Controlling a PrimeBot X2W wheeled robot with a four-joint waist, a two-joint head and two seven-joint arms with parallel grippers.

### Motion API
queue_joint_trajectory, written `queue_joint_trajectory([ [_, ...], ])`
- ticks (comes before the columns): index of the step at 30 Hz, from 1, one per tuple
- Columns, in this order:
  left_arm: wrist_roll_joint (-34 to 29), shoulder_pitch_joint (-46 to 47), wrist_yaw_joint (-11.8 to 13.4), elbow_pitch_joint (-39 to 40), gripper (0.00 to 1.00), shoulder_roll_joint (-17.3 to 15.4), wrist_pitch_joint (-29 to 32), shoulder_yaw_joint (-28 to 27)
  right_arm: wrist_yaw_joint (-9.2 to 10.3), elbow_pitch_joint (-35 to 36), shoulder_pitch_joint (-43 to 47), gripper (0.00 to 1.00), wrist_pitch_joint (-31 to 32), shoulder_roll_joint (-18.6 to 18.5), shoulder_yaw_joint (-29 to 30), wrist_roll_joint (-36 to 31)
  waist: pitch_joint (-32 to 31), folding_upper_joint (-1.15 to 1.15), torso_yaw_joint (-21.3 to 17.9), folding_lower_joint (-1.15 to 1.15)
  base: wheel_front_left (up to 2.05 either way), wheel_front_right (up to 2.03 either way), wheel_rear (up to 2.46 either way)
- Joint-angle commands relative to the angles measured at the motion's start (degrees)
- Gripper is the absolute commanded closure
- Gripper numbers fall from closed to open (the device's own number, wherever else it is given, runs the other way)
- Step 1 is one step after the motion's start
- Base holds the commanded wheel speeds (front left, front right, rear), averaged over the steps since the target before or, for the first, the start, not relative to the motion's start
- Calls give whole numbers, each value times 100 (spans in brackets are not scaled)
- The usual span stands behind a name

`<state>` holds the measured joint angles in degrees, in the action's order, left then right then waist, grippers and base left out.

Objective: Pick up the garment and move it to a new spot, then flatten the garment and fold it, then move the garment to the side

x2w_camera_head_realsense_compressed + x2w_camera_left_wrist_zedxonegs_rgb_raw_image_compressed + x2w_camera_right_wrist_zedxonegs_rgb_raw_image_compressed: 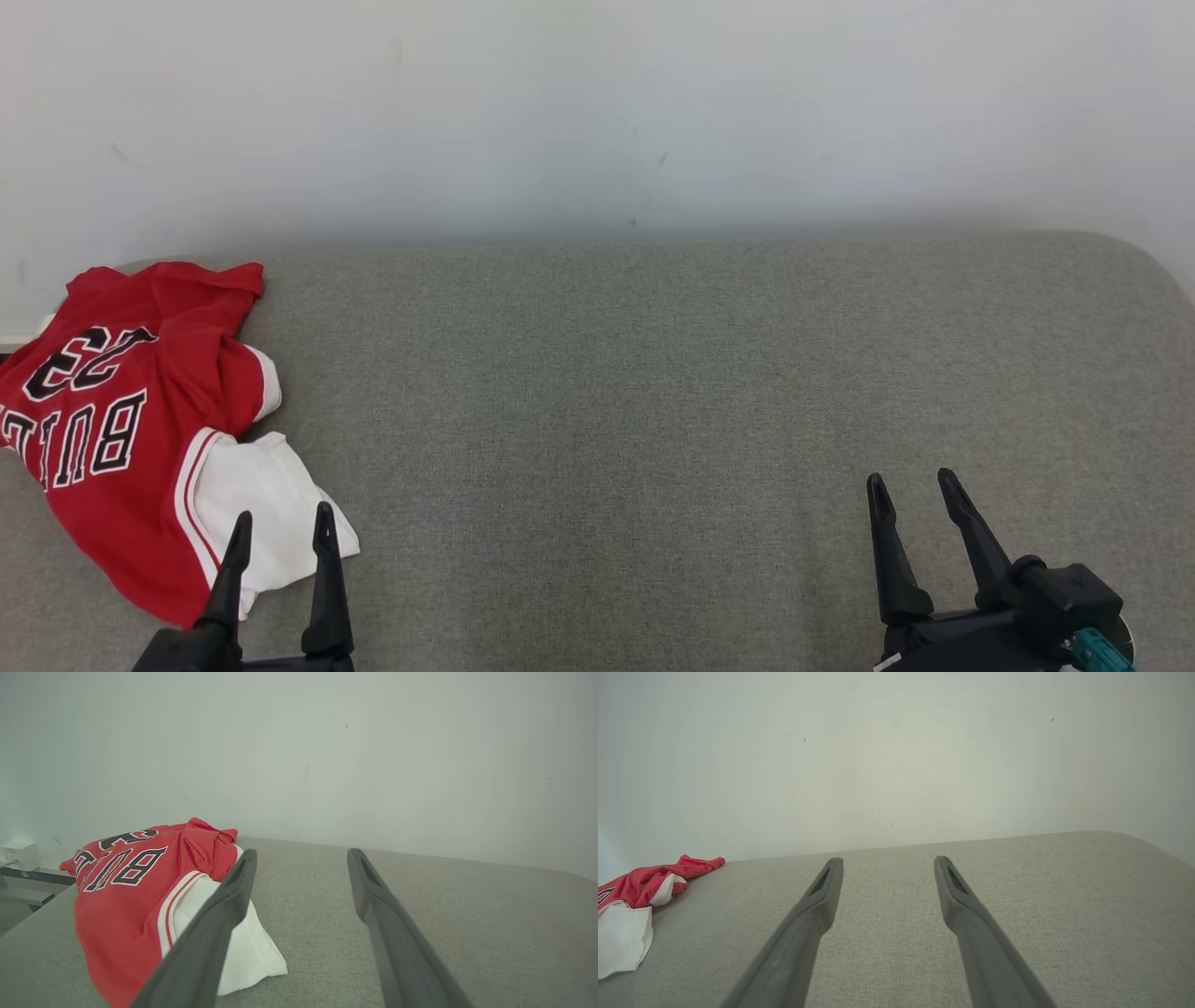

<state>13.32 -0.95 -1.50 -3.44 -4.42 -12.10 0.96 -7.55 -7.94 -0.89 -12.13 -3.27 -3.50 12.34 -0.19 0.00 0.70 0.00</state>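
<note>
Viewing the grey cushion (653, 392), I see my left gripper (284, 513) wide and empty by the crumpled red garment (121, 420), my right gripper (910, 476) wide, well apart.

- Your L gripper (285, 513): fingers spread wide, nothing btwn them, tips over the garment's (112, 467) near white corner; contact w/ it unclear.
- Your R gripper (910, 478): fingers spread wide too, empty, well apart from the garment, off to its right.
- Both point fwd, roughly parallel.
</note>
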Motion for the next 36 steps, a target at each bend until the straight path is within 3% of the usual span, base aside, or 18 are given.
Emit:
queue_joint_trajectory([
  [1, -146, -17, 13, 58, 0, -32, -57, -15, 9, 65, 58, 0, -55, -14, 1, -163, 0, 0, -1, 0, 0, 0, 0],
  [16, -658, -99, -61, 67, 0, 4, -221, -154, 11, 169, 131, 0, -216, 9, 140, -630, 16, 0, 16, 0, 0, 0, 0],
  [26, -803, -142, -297, 45, 0, 76, -324, -295, 12, 168, 208, 0, -319, 33, 205, -380, -10, 0, 34, 0, 0, 0, 0],
  [36, -536, -137, -501, -107, 0, 125, -315, -340, 12, -58, 173, 0, -304, 39, 102, 237, -33, 0, 29, 0, 0, 0, 0],
])
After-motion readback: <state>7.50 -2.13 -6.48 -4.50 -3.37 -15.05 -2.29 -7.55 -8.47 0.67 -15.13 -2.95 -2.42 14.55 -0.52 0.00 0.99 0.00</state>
